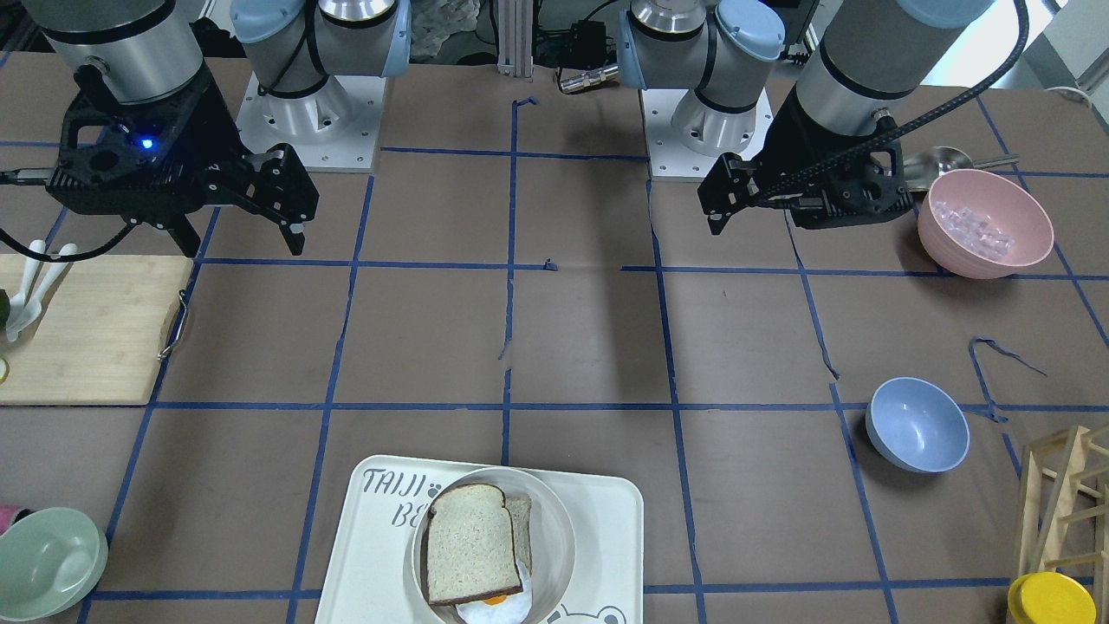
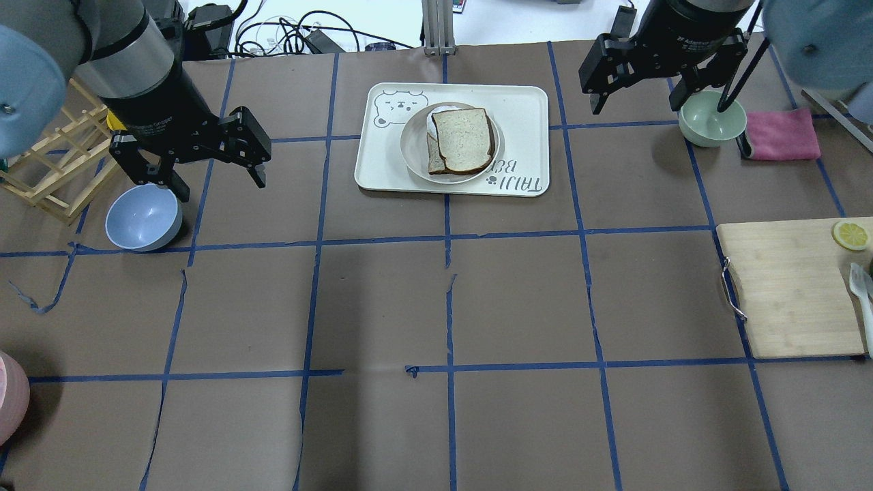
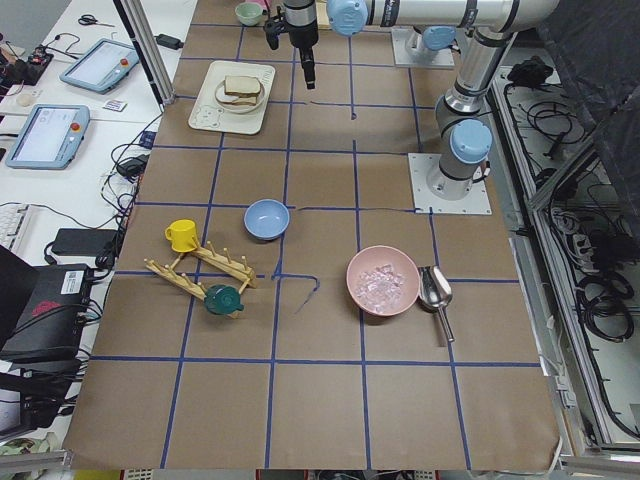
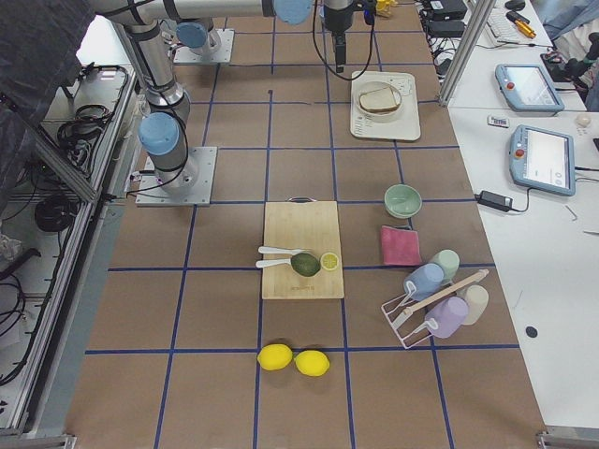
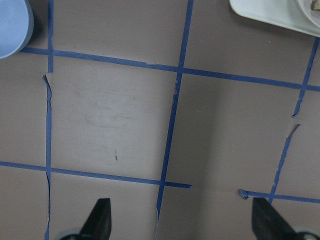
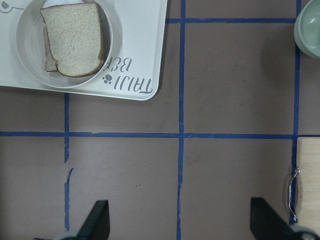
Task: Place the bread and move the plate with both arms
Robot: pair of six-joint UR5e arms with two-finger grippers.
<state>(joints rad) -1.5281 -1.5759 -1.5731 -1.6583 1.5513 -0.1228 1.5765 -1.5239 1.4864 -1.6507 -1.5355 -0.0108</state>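
Table [image 2: 518, 300] first: tray [image 2: 525, 109] sits far-centre, w/ the plate [image 2: 409, 146] inside it. Bread [image 2: 464, 140] lies flat on the plate atop a paler slice, domed end toward the robot, so placing looks done and the plate move is what's left. Left gripper [image 2: 219, 185] hangs by the blue bowl [image 2: 143, 218], jaws wide, nothing in them. Right gripper [image 2: 638, 95] hangs by the green bowl [image 2: 713, 119], jaws wide too, empty. Plate lies between them, right of the left gripper and left of the right one. Right looks a bit nearer. Round rim, so prob. each arm takes its own side.
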